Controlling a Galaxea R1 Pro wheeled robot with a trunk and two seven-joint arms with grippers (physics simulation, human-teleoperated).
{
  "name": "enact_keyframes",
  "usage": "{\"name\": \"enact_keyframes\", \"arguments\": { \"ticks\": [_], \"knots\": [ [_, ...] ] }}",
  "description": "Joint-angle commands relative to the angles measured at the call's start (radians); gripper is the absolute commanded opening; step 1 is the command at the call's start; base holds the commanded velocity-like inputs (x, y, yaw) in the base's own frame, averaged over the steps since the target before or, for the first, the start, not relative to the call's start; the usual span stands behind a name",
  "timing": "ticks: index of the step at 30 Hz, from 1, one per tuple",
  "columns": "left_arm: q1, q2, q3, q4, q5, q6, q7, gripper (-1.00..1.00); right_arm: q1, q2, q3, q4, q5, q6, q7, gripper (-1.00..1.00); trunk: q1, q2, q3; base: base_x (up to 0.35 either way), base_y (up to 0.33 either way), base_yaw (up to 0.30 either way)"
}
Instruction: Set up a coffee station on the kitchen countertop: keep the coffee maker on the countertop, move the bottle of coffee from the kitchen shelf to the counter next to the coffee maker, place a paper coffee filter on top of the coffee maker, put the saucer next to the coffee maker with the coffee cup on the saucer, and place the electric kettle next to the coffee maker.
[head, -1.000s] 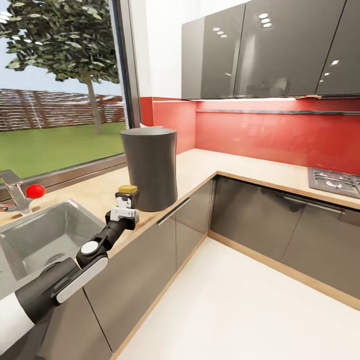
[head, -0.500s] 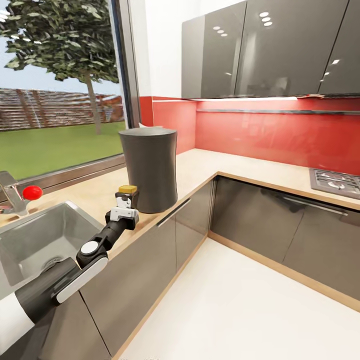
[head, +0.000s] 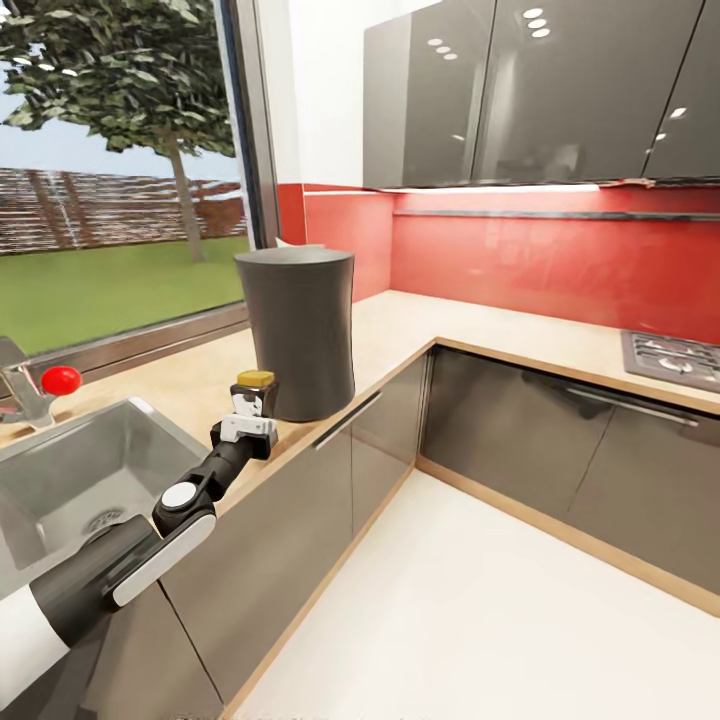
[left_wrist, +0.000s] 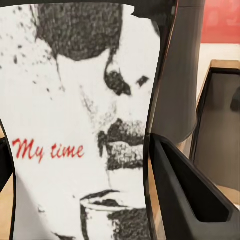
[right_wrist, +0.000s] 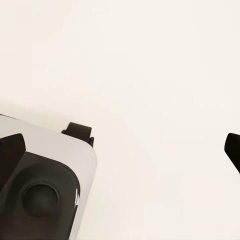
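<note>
One left gripper (head: 252, 405) is clenching the bottle of coffee (head: 254, 392) upright, yellow lid pointing up, over the countertop (head: 190, 385) edge just beside the coffee maker (head: 297, 330).

**A Corner Kitchen by a Garden Window**

We saw a pale wood-look worktop (head: 470, 335) running along two walls and meeting in a corner. Below it stood glossy dark grey cabinets (head: 520, 440); above hung matching wall cabinets (head: 520, 95) that reflected ceiling spots. A red splashback (head: 560, 265) was lit from under those cabinets. A steel sink (head: 70, 480) with a red-knobbed tap (head: 60, 380) sat under a large window (head: 120, 180), through which we saw lawn, a tree and a fence. A gas hob (head: 675, 358) lay at the far right. The floor (head: 480, 620) was pale cream.
</note>
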Motion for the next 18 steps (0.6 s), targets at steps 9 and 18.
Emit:
{"name": "enact_keyframes", "arguments": {
  "ticks": [9, 18],
  "knots": [
    [-0.002, 0.001, -0.003, -0.002, 0.001, 0.004, 0.007, -1.0, -0.001, 0.0, 0.004, 0.003, 0.0, -0.005, 0.0, 1.0, 0.0, -0.001, -0.013, 0.0, 0.0, 0.0],
    [-0.002, 0.001, -0.003, -0.002, 0.001, 0.004, 0.006, -1.0, -0.001, 0.0, 0.004, 0.003, 0.0, -0.005, 0.0, 1.0, 0.0, -0.001, -0.025, 0.0, 0.0, 0.0]
  ]
}}
